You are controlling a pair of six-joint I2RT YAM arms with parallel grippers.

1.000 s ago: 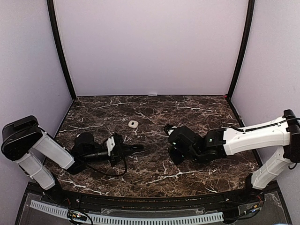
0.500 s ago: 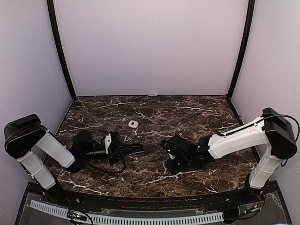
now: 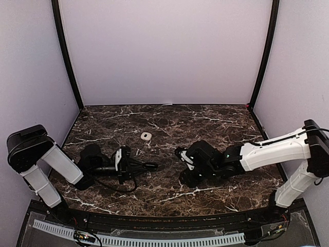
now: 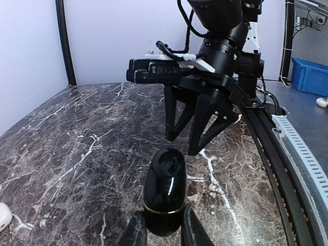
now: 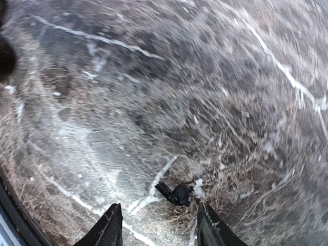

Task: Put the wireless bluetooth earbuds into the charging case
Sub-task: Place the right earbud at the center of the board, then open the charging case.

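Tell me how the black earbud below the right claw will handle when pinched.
Black earbud looks tiny and glossy: probably light, and may slip from the right claw. Its rounded head likely lets it roll or pivot on the marble table.

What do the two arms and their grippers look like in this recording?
Both arms have white boxy links, black rounded joints and black wrists. The left arm shows a white block near its wrist and a looping black cable. The right arm carries a thin black cable on top. The left gripper and right gripper have slim black tapered fingers.
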